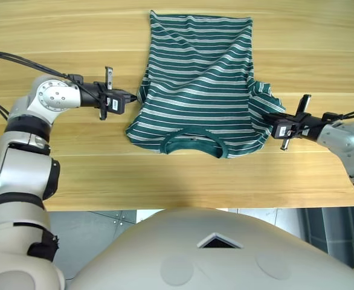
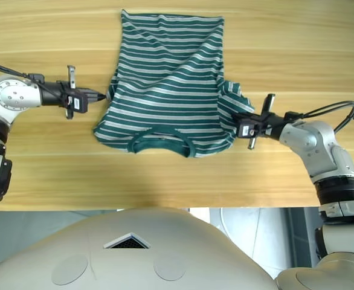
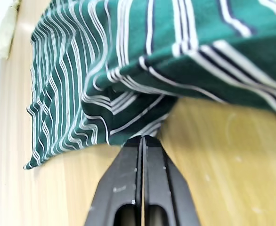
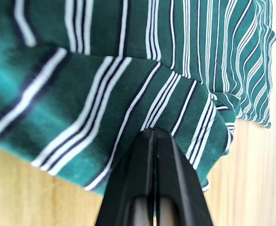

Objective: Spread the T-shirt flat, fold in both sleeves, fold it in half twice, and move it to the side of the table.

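Fingers point(image 3: 124, 183) of the left gripper point(image 1: 131, 95) are closed on the bunched left sleeve point(image 3: 128, 113) of the striped T-shirt point(image 1: 195, 72), and the right gripper point(image 1: 272, 125) is closed likewise on the right sleeve point(image 1: 263, 96). The T-shirt lies in the middle of the counter point(image 1: 56, 175) between the arms, long axis running away from the robot, collar point(image 1: 192, 144) nearest, so I think each sleeve must travel outward. Head views show the whole wrinkled shirt; wrist views show the cloth pinched at the tips, slightly lifted.

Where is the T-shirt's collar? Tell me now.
The collar lies at the T-shirt's near edge, facing the robot, between the left hand and the right hand.
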`<state>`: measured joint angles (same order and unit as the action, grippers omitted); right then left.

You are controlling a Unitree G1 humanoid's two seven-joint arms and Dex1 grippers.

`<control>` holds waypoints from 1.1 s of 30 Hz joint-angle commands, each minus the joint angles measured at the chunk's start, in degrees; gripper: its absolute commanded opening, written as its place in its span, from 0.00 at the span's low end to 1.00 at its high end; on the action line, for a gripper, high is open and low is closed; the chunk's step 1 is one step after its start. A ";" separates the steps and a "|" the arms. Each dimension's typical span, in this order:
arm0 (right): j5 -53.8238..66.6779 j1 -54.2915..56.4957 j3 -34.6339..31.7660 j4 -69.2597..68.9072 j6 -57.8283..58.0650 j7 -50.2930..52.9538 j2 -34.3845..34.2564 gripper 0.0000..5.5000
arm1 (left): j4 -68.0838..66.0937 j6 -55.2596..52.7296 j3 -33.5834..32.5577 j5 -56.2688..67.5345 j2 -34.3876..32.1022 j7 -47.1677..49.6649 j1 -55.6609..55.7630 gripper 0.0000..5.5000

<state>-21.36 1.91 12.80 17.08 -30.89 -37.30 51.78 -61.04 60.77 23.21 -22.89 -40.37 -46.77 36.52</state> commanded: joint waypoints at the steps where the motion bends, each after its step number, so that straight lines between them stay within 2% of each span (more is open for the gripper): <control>1: -2.31 -2.74 1.87 1.36 2.17 -1.35 0.76 0.00 | 0.20 -0.19 -0.07 0.47 0.53 -0.13 2.07 0.01; 14: -2.19 -2.61 2.57 0.96 2.49 -1.16 0.68 0.00 | -2.77 -1.86 2.29 -2.80 4.95 2.48 3.61 0.01; 18: -1.95 -2.86 2.27 0.92 2.75 -1.09 1.29 0.00 | -4.78 -3.89 7.28 -10.26 2.13 3.57 0.98 0.01; 25: -3.37 -2.80 2.08 4.97 4.51 0.18 2.42 0.00 | -5.51 -3.60 11.56 -11.69 -5.19 -2.45 -1.30 0.01; 30: -2.88 -3.42 1.91 9.03 4.05 1.18 3.54 0.00 | -4.78 -5.64 10.01 -11.14 -7.53 0.56 3.78 0.01; 33: -2.43 -3.95 1.78 9.65 3.53 1.57 4.20 0.00 | -4.60 -6.62 10.48 -13.85 -6.48 7.34 5.84 0.01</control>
<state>-21.38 1.47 12.36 23.24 -29.10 -33.59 55.09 -64.81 55.93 32.48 -33.27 -47.02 -42.55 41.43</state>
